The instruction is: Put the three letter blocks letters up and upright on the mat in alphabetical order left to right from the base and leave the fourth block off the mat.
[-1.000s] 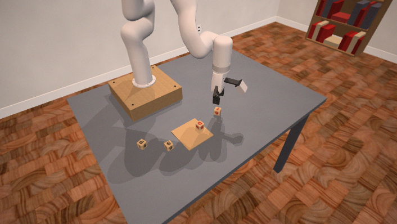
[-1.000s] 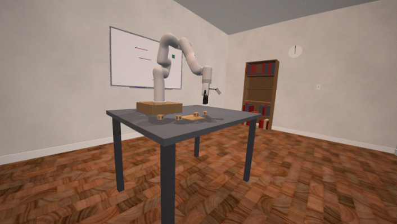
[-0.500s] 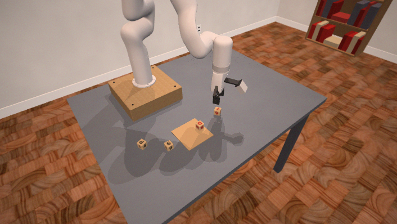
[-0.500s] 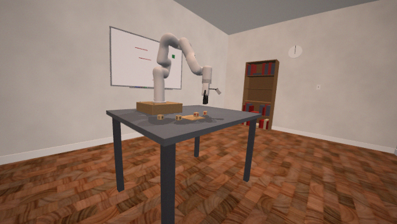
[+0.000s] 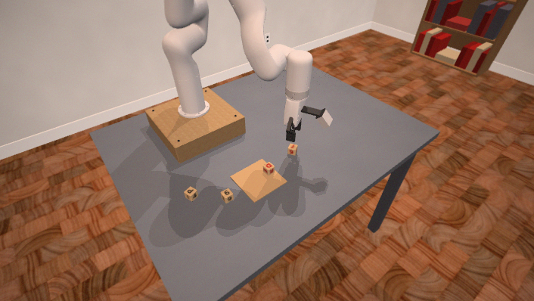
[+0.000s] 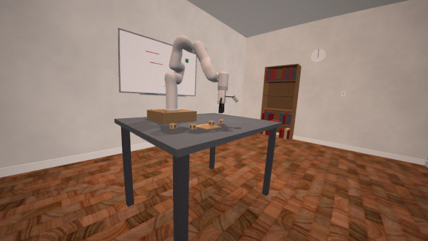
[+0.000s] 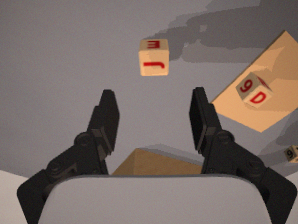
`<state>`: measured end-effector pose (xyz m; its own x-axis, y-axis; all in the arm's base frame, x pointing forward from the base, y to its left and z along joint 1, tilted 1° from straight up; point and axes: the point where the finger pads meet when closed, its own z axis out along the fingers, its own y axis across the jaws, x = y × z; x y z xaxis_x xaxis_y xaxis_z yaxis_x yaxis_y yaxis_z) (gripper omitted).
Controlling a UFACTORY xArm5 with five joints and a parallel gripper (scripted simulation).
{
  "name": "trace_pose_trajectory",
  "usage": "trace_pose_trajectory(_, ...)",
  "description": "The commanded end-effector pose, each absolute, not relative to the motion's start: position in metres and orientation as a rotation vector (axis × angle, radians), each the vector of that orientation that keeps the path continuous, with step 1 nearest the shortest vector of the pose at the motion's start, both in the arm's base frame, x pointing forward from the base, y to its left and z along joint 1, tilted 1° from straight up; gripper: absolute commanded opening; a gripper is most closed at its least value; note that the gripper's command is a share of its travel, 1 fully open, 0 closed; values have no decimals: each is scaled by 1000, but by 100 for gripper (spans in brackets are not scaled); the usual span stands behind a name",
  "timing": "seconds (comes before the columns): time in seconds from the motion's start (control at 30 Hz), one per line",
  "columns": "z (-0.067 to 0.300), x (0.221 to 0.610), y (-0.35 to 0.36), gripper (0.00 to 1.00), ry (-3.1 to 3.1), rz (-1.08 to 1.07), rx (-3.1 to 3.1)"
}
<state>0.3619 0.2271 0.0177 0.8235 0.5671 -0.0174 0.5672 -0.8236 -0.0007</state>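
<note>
mat (image 5: 254, 190) (image 6: 201, 126) (image 7: 260, 120): flat on the table (image 5: 340, 151) (image 6: 182, 142) (image 7: 60, 50), with one block aboard
d block (image 5: 268, 169) (image 6: 211, 123) (image 7: 255, 92): on the mat, near its edge, red d on top; likely the left end of the row as seen from the base (image 5: 212, 125) (image 6: 182, 116) (image 7: 137, 160), and the only letter that looks placed
j block (image 5: 292, 150) (image 6: 220, 122) (image 7: 154, 64): off the mat, on the table, still to be brought over; probably the middle letter and the next to be picked
p block (image 5: 190, 193) (image 6: 173, 126): off the mat, well apart from it, a black letter on top that i read as p; probably last in the row
black-figure block (image 5: 227, 196) (image 6: 192, 126) (image 7: 291, 154): just beside the mat but off it, top figure like a 6 or 9, so likely the odd one out that may stay there
row: one of three, by my reading; two letters left to set down, then the arm to be taken away
claw (image 5: 290, 139) (image 6: 221, 112) (image 7: 153, 101): part-way open, nothing between the fingers, hanging above the table near the j block
look of the j block: small pale wooden cube, red j on top, a red e-like or m-like mark on one side in the wrist view; flat on its base, its letter turned sideways in that view
</note>
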Motion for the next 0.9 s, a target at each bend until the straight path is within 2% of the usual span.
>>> trace_pose_trajectory(0.0,15,363,228,69,932,-21,2996)
trace_pose_trajectory(0.87,-18,363,227,69,932,-21,2996)
